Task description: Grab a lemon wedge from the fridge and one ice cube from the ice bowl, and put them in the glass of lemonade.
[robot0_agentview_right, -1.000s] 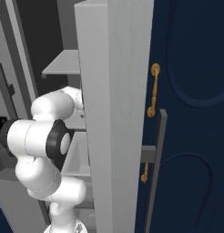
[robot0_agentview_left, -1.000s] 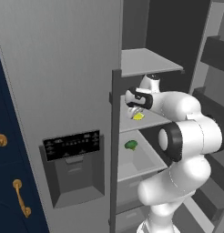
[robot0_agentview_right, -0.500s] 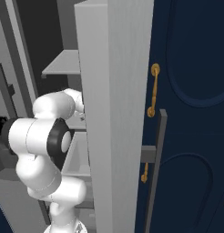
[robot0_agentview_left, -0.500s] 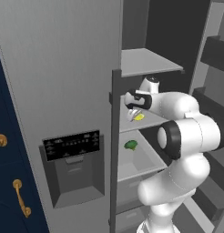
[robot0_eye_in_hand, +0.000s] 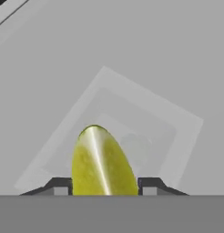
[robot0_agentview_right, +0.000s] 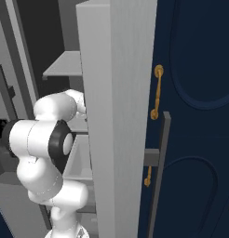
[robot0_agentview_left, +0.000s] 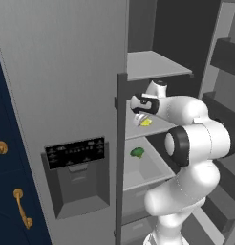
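The grey fridge stands with its right door swung open, and my arm reaches inside over a middle shelf. The bright yellow lemon wedge lies on that shelf just under my gripper. In the hand view the lemon wedge stands on edge between the two dark fingertips, which press against its sides, so my gripper is shut on it. The glass of lemonade and the ice bowl are out of view.
A small dark green lumpy vegetable lies in the drawer below the shelf. Another shelf hangs just above my hand. The open fridge door stands close on the arm's right, with navy cabinets beyond it.
The hand has settled slightly lower over the lemon wedge. The wedge and the base have not visibly moved.
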You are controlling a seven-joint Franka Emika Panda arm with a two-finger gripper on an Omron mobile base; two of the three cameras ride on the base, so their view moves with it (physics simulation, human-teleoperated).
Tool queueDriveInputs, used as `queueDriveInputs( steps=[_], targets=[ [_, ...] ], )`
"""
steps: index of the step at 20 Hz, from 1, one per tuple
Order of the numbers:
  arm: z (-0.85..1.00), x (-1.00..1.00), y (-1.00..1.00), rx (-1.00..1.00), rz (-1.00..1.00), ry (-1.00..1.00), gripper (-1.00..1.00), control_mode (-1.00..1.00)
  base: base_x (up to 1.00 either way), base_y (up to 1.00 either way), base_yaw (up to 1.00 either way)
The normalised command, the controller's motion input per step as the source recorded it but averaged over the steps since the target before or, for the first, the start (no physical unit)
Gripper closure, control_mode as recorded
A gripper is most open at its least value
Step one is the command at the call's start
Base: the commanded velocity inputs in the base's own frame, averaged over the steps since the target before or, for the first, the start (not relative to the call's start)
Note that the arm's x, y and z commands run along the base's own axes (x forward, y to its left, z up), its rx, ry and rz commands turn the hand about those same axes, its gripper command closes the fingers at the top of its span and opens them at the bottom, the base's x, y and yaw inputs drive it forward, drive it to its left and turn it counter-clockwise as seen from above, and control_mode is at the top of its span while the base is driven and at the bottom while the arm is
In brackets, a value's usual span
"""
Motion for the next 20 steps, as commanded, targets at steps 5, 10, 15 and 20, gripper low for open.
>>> queueDriveInputs(
  steps=[5,10,15,20],
  targets=[
    [0.0,-0.5,0.0,0.0,-0.12,0.0,1.0,-1.0,0.0,0.0,0.0],
    [0.05,-0.94,0.18,0.0,-0.33,0.0,1.0,-1.0,0.0,0.0,0.0],
    [0.55,-0.68,-0.03,0.0,-0.36,0.0,1.0,-1.0,0.0,0.0,0.0],
    [0.8,-0.89,-0.19,0.0,-0.2,0.0,1.0,-1.0,0.0,0.0,0.0]
  ],
)
